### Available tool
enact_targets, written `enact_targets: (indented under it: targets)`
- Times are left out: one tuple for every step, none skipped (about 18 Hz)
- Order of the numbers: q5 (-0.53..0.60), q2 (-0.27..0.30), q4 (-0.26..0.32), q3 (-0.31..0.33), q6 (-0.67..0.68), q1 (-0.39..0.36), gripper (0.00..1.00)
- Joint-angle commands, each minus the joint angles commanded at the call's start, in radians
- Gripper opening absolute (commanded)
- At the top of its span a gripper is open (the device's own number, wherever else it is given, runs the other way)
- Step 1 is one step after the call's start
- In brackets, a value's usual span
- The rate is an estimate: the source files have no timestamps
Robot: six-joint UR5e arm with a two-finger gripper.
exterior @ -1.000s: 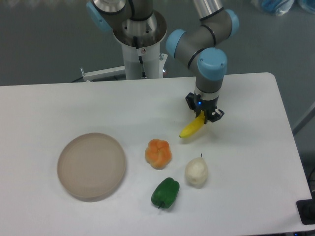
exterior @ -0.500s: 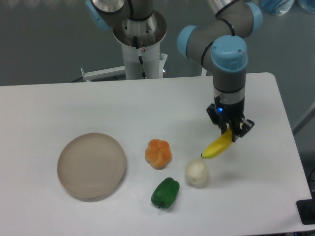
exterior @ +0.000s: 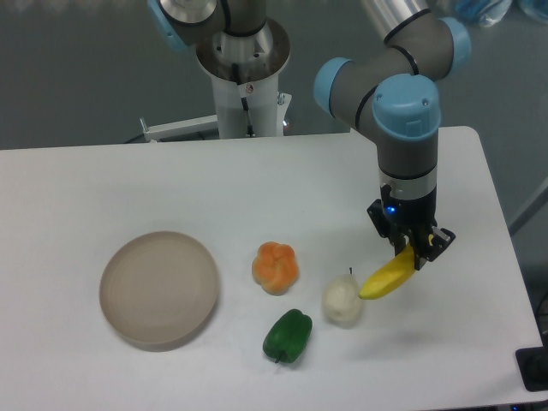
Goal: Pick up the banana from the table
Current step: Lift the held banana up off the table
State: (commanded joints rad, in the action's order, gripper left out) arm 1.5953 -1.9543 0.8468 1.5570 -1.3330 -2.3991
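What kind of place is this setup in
Most likely a robotics lab: an arm's gripper holds a plastic-looking banana over a bare white table set with toy fruit such as a whitish pear and a beige plate.

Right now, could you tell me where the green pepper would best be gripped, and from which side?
Grip the green pepper across its narrower middle, coming from straight above. It lies on its side on the table, its long axis running diagonally, so jaws set across that axis should span it. The pear sits close on its upper right. The pincer currently holds the banana.
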Motion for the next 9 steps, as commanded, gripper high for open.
enact_targets:
  targets:
    - [0.0,-0.002,0.0,0.0,0.002,0.0,0.22]
    - [0.0,-0.002,0.0,0.0,0.002,0.002,0.22]
    - [0.0,-0.002,0.0,-0.002,0.002,0.003,0.22]
    - [0.0,-0.002,0.0,-0.002,0.002,0.003,0.22]
    - [0.0,-0.002,0.002,-0.002,0.002,0.005,0.22]
    - [0.003,-0.002,0.0,0.0,0.002,0.005,0.22]
    - [0.006,-0.003,0.0,0.0,0.002,0.005,0.22]
    - [0.008,-0.003,0.0,0.0,0.002,0.005,0.22]
    - [0.008,-0.002,0.0,0.0,0.002,0.005,0.22]
